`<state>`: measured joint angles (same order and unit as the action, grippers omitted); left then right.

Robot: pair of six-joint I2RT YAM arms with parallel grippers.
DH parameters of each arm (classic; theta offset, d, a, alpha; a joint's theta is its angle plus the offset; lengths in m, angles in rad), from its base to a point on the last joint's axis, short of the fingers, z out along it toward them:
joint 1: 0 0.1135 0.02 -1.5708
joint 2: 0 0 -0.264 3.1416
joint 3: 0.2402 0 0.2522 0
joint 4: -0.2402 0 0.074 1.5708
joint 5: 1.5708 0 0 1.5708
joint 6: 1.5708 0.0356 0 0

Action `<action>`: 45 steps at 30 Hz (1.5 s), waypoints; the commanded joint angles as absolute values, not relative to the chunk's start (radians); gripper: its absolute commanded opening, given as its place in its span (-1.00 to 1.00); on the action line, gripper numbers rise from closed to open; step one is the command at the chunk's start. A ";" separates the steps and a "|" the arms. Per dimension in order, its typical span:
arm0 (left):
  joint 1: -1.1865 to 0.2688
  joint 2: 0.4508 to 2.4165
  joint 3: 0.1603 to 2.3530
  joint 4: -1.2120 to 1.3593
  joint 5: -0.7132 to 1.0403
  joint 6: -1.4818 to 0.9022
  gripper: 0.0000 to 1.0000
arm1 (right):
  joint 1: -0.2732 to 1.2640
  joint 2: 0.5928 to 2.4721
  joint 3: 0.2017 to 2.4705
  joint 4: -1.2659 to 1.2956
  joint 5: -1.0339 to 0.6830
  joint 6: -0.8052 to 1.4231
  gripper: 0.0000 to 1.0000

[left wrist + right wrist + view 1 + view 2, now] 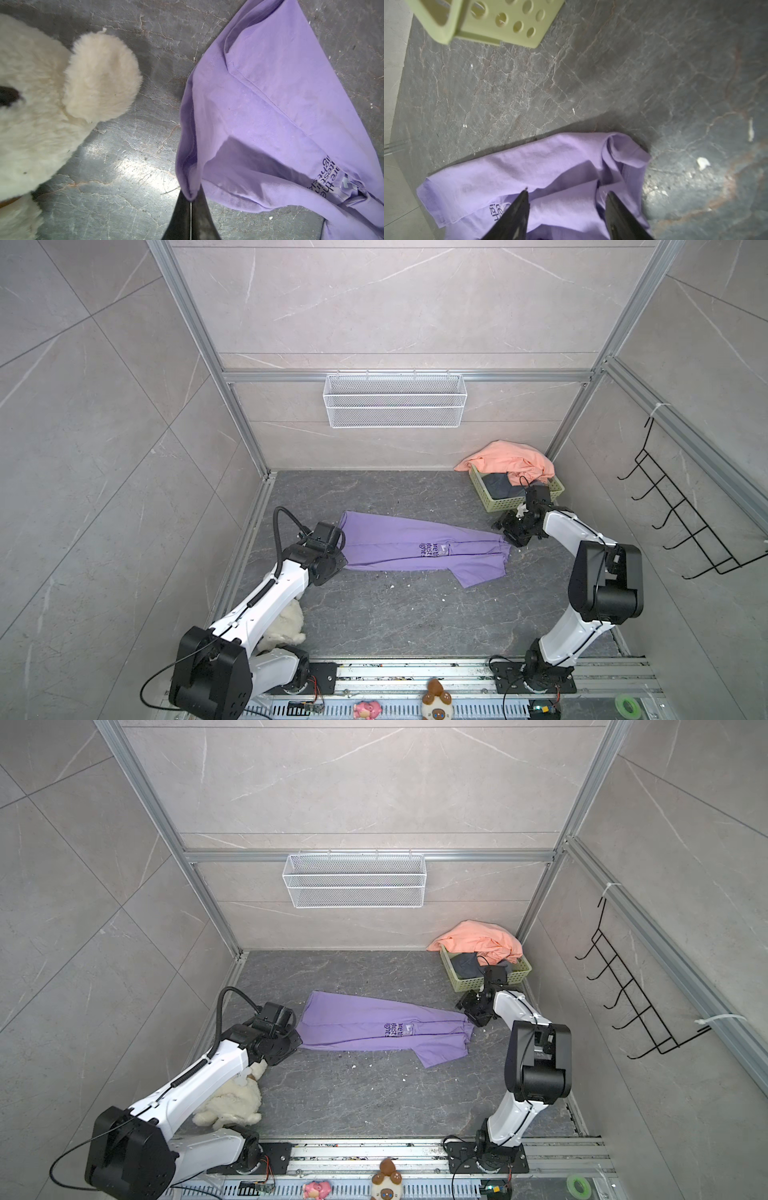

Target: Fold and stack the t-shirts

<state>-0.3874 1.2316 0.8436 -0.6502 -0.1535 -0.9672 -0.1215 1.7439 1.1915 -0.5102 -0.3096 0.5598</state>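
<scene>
Early yet, I judge: the purple t-shirt [399, 547] lies half-folded on the counter [395, 614] between the left fingers [180, 220], pinched shut on its edge, and the right fingers [515, 218], spread empty over its other end. The salmon t-shirt [511, 462] and grey t-shirt [498, 485] wait in the green basket [498, 504] just beyond the right fingers. A plush dog [52, 93] crowds the left fingers.

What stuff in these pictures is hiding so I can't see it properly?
- Grey t-shirt: in both top views, mostly under the orange t-shirt in the green basket.
- Purple t-shirt lettering: a fold swallows part of the words in every view.
- Plush dog: the left arm covers much of it in a top view; the left wrist view's edge cuts its face.
</scene>
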 commanded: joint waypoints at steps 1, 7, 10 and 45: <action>-0.384 1.265 0.899 -0.624 -0.140 -0.968 -1.00 | -0.118 1.633 1.167 -0.549 -0.272 0.517 0.25; -0.382 1.313 0.934 -0.624 -0.137 -0.925 -1.00 | -0.126 1.418 0.963 -0.579 -0.253 0.477 0.22; -0.382 1.338 0.950 -0.618 -0.122 -0.912 -1.00 | -0.127 1.317 0.866 -0.571 -0.265 0.461 0.20; -0.382 1.411 0.967 -0.541 -0.073 -0.902 -1.00 | -0.063 1.435 0.790 -0.400 -0.259 0.358 0.03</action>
<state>-0.3862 1.3998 0.9573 -0.5507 -0.0929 -0.9012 -0.0753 1.3823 0.7456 -0.4522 -0.2317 0.3466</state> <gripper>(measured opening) 0.052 0.528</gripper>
